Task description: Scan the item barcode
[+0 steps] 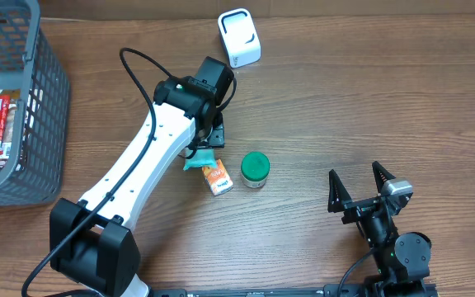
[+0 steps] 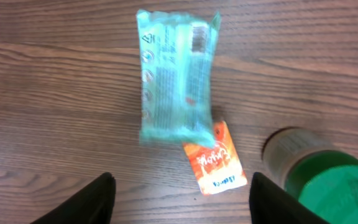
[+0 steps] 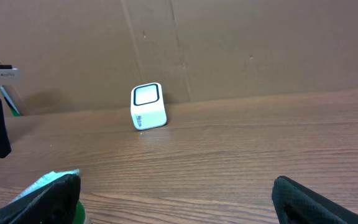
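Left wrist view has the teal packet (image 2: 178, 81) on the wooden table (image 2: 55, 93), printed side up and slightly blurred, with a dark striped patch near its top right corner. Its lower corner overlaps the upper end of an orange packet (image 2: 217, 163), which lies tilted on the wood. Just to the right of the orange packet stands a green-lidded jar (image 2: 325, 180), upright.

The left gripper (image 2: 180, 186) hangs above these things with its fingers (image 2: 98, 199) spread apart. Nothing sits between them, so it is released and grips nothing; the teal packet lies ahead of the fingertips, apart from them.

From overhead, the teal packet peeks out from under the left arm's wrist near the middle of the table, and the white scanner (image 1: 239, 37) stands well apart from it at the far edge, its window tilted upward. A grey basket (image 1: 35, 91) with wrapped goods inside stands at the left edge. The right gripper (image 1: 359, 186) is held above the table on the right, its fingers wide apart and holding nothing, well away from the three items.
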